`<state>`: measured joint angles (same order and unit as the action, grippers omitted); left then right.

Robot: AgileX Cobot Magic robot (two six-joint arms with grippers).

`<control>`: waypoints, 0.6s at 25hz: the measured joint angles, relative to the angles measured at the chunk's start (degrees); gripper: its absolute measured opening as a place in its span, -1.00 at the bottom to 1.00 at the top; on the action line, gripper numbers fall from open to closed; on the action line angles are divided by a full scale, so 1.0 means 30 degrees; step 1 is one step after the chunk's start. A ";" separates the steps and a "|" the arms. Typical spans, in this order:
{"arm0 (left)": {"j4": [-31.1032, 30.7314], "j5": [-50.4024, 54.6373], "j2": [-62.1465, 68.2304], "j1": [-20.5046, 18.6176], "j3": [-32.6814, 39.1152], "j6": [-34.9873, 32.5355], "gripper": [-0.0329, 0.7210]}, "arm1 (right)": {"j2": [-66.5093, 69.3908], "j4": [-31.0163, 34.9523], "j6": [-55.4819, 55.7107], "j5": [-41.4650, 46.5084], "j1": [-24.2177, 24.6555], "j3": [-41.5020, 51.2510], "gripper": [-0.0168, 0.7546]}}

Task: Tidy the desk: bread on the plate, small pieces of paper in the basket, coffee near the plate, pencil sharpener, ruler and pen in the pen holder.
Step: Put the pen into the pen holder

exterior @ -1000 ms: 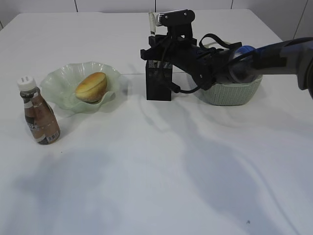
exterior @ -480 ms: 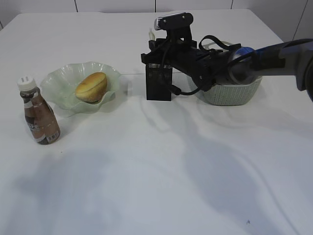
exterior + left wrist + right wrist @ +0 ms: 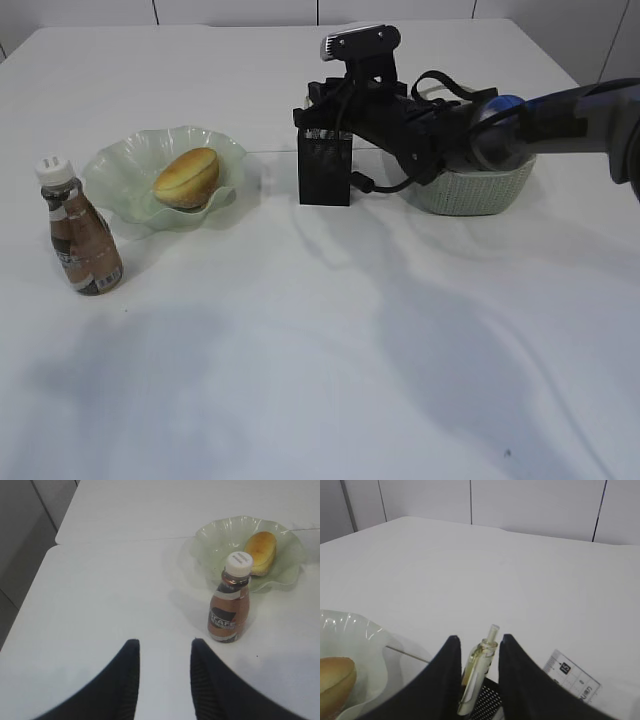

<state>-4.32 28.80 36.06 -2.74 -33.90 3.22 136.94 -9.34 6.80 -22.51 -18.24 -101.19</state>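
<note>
We read "KAFE" on the coffee (image 3: 229, 611) label, standing beside the plate (image 3: 287, 575) (bread (image 3: 260, 552) inside). Left gripper (image 3: 164, 672) empty, parted. Right gripper (image 3: 476, 656) loosely flanks a pen (image 3: 477, 672) above the pen holder (image 3: 325, 168); ruler (image 3: 572, 677) reads "15".

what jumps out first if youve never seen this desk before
The right claw hangs over the black mesh pen holder at the middle back, a clear pen standing between its fingers. To the left, a golden bread lies in the ruffled green plate, with the brown coffee bottle upright just in front of it.
</note>
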 joint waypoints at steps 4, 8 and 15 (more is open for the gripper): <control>0.0000 0.0000 0.0000 0.0000 0.0000 0.0000 -0.28 | -0.0081 0.0000 0.0000 0.1081 0.0000 0.0000 -0.36; 0.0000 -0.0316 0.0000 0.0000 0.0000 0.0000 -0.28 | -0.0761 0.0000 0.0000 0.2868 0.0000 0.0000 -0.36; -0.0075 -0.0893 0.0000 0.0000 0.0000 0.0000 -0.26 | -0.3239 -0.0495 0.0000 0.6093 0.0000 0.0000 -0.35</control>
<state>-4.55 26.12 36.06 -2.74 -33.90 3.22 127.23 -10.83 6.80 -4.23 -18.24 -101.19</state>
